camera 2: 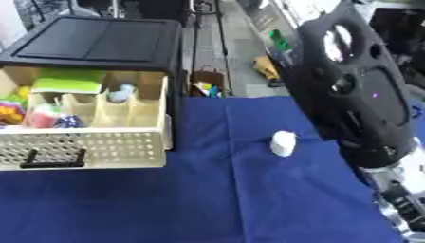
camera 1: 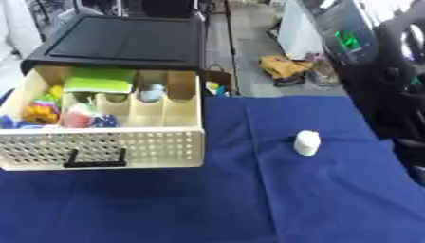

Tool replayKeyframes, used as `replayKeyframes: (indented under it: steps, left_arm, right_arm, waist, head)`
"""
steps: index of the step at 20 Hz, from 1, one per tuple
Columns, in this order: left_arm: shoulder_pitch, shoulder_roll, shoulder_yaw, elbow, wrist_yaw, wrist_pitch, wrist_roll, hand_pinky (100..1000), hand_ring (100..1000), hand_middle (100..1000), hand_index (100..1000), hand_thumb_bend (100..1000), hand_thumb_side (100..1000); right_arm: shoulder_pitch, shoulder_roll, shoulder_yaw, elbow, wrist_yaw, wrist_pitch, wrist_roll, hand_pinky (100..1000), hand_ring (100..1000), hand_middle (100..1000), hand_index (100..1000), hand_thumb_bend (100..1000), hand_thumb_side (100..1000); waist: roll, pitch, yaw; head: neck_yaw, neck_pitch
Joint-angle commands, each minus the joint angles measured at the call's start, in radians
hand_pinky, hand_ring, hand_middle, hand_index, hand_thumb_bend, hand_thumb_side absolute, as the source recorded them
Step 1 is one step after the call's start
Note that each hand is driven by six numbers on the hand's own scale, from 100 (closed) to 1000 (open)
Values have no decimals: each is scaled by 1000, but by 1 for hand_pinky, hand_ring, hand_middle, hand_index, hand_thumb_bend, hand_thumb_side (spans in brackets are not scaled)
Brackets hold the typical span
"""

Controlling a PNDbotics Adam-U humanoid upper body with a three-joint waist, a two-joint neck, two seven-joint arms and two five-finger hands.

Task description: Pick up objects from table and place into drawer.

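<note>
Hand state cannot be told; only the black right arm (camera 2: 357,90) and hand show, near a small white cylindrical bottle (camera 1: 306,142) standing on the blue-clothed surface (camera 1: 315,199) beside the open cream perforated drawer (camera 1: 99,149).

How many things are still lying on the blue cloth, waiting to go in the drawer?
1: a small white bottle standing upright on the blue cloth, to the right of the open drawer. The big black arm on the right might hide something behind it.

The right arm (camera 2: 357,95) fills the right eye view's right side, blurred, and runs off the lower corner, with its hand in sight at the top. The drawer (camera 1: 99,142) is cut by the left edge. The things inside it are colourful blurs: green, yellow, red, pale blue.
</note>
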Motion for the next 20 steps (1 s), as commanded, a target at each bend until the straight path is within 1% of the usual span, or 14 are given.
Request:
replayKeyframes:
  steps: [1, 6, 10, 14, 17, 20]
  left_arm:
    - [-16, 31, 6, -13, 10, 3, -1, 421, 545, 646, 820, 530, 1000]
    - [-20, 35, 6, -13, 21, 1, 0, 425, 546, 646, 821, 530, 1000]
    - [-24, 36, 4, -13, 28, 0, -3, 426, 547, 646, 821, 529, 1000]
    - [-27, 38, 3, -13, 34, -1, -5, 427, 547, 646, 821, 529, 1000]
    - [-29, 39, 4, -13, 37, 0, -5, 428, 547, 646, 821, 528, 1000]
    - [-30, 38, 4, -13, 38, 0, -6, 427, 547, 646, 820, 528, 1000]
  right_arm:
    - [-30, 33, 7, -17, -19, -10, 19, 118, 422, 259, 347, 100, 542]
    - [-26, 92, 21, -27, -50, -24, 48, 104, 410, 250, 337, 100, 543]
    - [-24, 123, 38, -21, -118, -33, 101, 100, 395, 237, 326, 100, 540]
    - [-19, 132, 56, -10, -196, -36, 163, 100, 388, 230, 319, 100, 537]
    - [-12, 133, 69, -1, -229, -37, 190, 100, 386, 228, 317, 100, 536]
    - [-6, 131, 80, 12, -240, -41, 204, 100, 387, 228, 318, 100, 536]
  waist:
    - [6, -23, 4]
    - [8, -29, 16]
    - [8, -31, 29]
    - [6, -32, 41]
    - [5, -33, 45]
    - [4, -31, 48]
  head:
    - [-7, 1]
    - [-16, 1]
    - [-24, 10]
    - [-27, 17]
    - [-25, 19]
    - [-23, 18]
